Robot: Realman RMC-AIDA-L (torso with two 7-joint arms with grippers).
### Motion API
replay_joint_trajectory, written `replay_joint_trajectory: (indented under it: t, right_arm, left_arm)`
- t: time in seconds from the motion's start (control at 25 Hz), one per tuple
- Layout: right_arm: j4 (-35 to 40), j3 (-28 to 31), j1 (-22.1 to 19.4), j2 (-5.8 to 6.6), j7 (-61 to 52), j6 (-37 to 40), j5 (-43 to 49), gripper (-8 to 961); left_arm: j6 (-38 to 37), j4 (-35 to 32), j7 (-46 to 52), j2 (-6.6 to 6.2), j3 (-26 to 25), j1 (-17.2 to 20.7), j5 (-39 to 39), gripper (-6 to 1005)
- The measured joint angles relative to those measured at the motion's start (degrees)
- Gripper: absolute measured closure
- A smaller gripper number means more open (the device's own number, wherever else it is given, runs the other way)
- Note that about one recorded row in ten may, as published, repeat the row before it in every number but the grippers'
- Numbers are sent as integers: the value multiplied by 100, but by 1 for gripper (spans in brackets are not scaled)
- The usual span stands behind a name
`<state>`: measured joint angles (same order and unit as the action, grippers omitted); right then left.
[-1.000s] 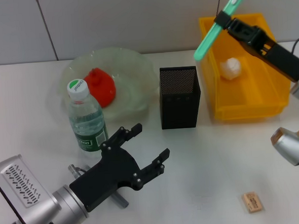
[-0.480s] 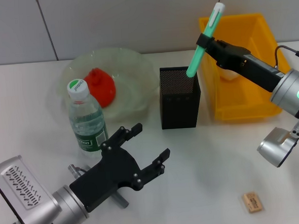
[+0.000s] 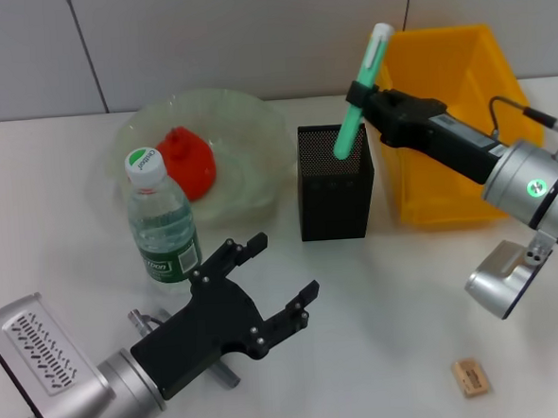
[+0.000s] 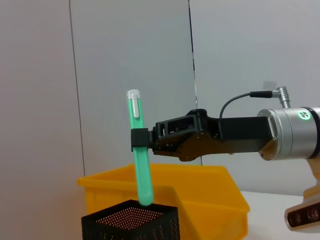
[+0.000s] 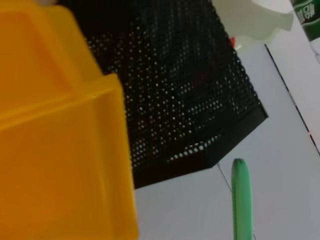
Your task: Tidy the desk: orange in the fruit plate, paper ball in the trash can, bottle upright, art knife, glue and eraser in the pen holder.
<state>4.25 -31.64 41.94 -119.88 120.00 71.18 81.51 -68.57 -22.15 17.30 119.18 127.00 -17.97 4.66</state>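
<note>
Now the right gripper (image 3: 359, 98), fingers clamped on the green glue stick (image 3: 357, 98), has swung in from over the yellow trash can (image 3: 460, 65) to just above the black mesh pen holder (image 3: 334, 182). A second ago the stick hung over the bin; its lower tip now sits at the holder's mouth, tilted, cap end up. To my eye the drop is nearly lined up, so lowering and releasing is what remains for this item.

The left gripper (image 3: 265, 286) hovers low over the table with its fingers spread wide and nothing between them, unmoved across the last second. A grey metal tool (image 3: 148, 319), probably the art knife, lies mostly hidden beneath its palm.

Largest to smallest, I count one trash can, one clear fruit plate (image 3: 246, 135) holding one orange (image 3: 189, 162), one pen holder, one bottle (image 3: 162, 226) standing upright just beyond the left fingers, one glue stick, and one eraser (image 3: 471, 376) lying well apart from either gripper. No paper ball is visible at this moment.
</note>
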Motion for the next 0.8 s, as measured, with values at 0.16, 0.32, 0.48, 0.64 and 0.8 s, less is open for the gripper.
replay_joint_trajectory:
  t: [0.16, 0.32, 0.48, 0.64, 0.8]
  right_arm:
    - [-299, 223, 107, 0, 352, -44, -26, 827]
    - [-612, 681, 186, 0, 906, -123, -30, 800]
    - [-702, 821, 187, 0, 1073, -94, -25, 670]
    - [-755, 825, 152, 0, 1102, -67, -20, 670]
    - [-819, 842, 131, 0, 1102, -32, -23, 670]
  left_arm:
    - [-27, 0, -36, 0, 5, 19, 0, 189]
    - [-65, 0, -79, 0, 9, 42, -1, 189]
    - [-73, 0, -157, 0, 9, 46, -1, 188]
    - [-94, 1, -174, 0, 8, 50, -1, 188]
    - [-119, 0, -175, 0, -13, 49, -1, 188]
